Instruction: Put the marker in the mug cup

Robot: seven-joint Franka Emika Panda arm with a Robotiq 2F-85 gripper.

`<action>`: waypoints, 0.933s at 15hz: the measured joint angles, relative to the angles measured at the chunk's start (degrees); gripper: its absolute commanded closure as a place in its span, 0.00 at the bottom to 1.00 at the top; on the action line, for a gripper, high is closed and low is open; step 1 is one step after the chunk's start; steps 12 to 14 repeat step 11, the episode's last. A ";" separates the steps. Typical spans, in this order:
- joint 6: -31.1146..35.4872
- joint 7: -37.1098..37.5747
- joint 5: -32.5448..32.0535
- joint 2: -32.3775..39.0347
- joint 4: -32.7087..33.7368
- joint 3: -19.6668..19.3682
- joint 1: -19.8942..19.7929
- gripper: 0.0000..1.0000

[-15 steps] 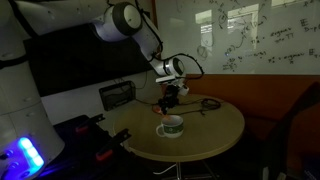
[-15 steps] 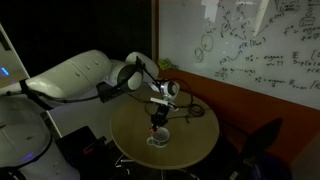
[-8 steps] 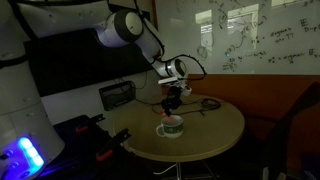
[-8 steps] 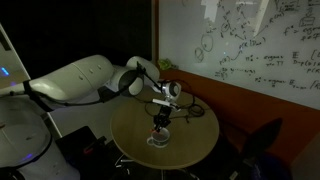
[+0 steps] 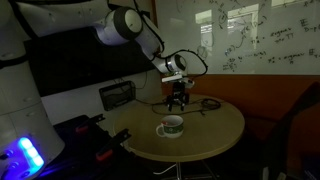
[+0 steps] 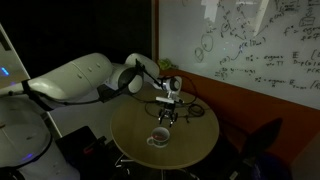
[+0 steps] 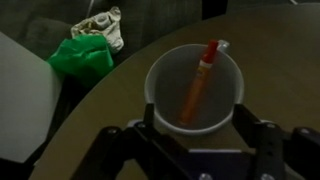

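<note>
Confirm marker [image 7: 197,85] slanted inside the mug cup [image 7: 160,85], tip against the far rim. Note tool [image 7: 188,150] directly above, spread wide, gripping nothing. Lift straight up, clear of the rim; avoid nudging the cup across the table [image 5: 215,125].

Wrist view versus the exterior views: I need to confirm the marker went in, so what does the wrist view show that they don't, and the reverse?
Only the wrist view: how the marker lies slanted inside the mug cup, its tip at the rim, and a green crumpled item past the table edge. Only an exterior view: the arm, the whiteboard, the black cable, and the gripper hanging above the table, clear of the mug. Both: the white mug cup standing on the round table.
</note>
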 measured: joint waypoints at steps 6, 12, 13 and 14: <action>1.01 -2.16 -0.84 -5.70 -3.58 0.23 1.20 0.00; 2.16 -3.24 -0.90 -11.41 -11.12 0.30 2.18 0.00; 2.16 -3.24 -0.90 -11.41 -11.12 0.30 2.18 0.00; 2.16 -3.24 -0.90 -11.41 -11.12 0.30 2.18 0.00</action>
